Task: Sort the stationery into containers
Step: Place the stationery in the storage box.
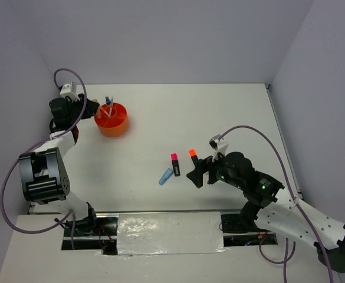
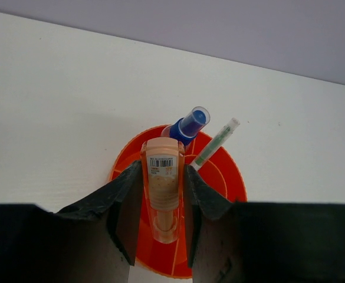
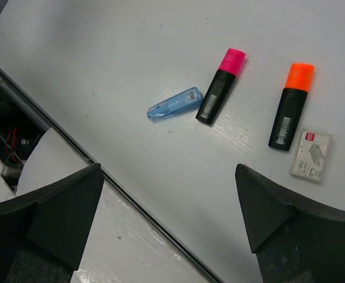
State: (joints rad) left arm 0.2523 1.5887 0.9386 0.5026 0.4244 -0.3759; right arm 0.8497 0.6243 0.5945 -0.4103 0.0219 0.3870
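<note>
arms [image 1: 42, 177] white-black | cables [image 1: 2, 197] purple | left claw [image 2: 160, 177], right claw [image 3: 169, 177] black

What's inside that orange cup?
A blue-capped marker and a thin clear pen lean in the orange cup; a peach labelled tube, gripped in the jaws, hangs over it. The jaws cover the cup's near compartments.

I get bright, even light with soft, faint shadows. Glare sits on the shiny plate [image 1: 169, 232] at 6 o'clock in the top view. The left fingers [image 2: 125, 206] look dark, slightly soft.
</note>
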